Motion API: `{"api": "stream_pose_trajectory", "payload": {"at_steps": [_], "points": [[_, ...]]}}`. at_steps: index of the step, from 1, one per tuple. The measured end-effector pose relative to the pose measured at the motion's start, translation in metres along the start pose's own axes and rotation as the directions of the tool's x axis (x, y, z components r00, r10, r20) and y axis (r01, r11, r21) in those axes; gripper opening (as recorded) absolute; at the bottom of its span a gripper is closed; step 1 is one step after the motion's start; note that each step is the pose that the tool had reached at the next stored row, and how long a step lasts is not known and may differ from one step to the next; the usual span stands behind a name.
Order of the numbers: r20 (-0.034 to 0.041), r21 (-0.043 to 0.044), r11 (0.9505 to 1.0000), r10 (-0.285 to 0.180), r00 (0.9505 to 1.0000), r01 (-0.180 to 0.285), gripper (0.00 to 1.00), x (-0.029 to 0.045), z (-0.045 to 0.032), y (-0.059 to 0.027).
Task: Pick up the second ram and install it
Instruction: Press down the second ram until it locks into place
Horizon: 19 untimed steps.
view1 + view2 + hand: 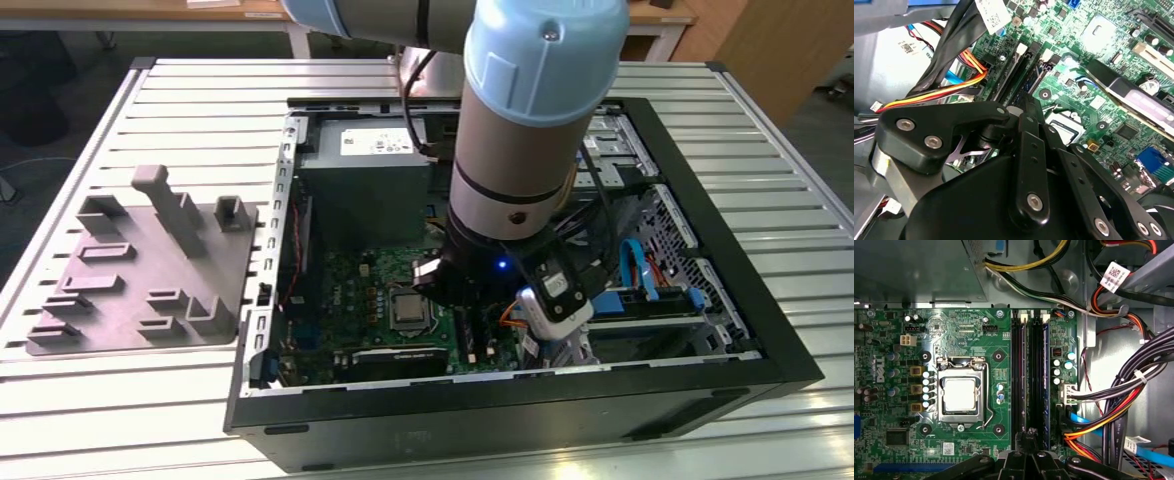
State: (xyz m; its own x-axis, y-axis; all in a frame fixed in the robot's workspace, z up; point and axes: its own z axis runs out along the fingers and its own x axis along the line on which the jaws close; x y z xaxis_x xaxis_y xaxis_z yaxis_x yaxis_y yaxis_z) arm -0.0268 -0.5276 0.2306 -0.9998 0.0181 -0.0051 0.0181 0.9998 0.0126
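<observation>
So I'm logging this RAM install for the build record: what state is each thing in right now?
Computer case: lying flat, side panel off, inside exposed.
CPU socket: latched, bare chip, no cooler on it.
RAM slots: beside the CPU socket; sticks look seated in them.
Gripper: down inside the case, tips at one end of the RAM slots.
Grey fixture tray: on the table beside the case, its holders bare.

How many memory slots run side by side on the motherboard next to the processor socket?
2, as far as the first wrist view shows: one slot nearer the processor socket, the other beside it toward the cables. The gripper hides their lower ends.
</observation>
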Motion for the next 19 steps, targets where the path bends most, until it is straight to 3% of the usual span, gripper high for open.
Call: {"api": "stream_pose_trajectory", "payload": {"at_steps": [19], "points": [[0.0001, 0.0001, 1.0000, 0.000, 1.0000, 0.000, 0.10, 0.0000, 0.0084, 0.0000]]}}
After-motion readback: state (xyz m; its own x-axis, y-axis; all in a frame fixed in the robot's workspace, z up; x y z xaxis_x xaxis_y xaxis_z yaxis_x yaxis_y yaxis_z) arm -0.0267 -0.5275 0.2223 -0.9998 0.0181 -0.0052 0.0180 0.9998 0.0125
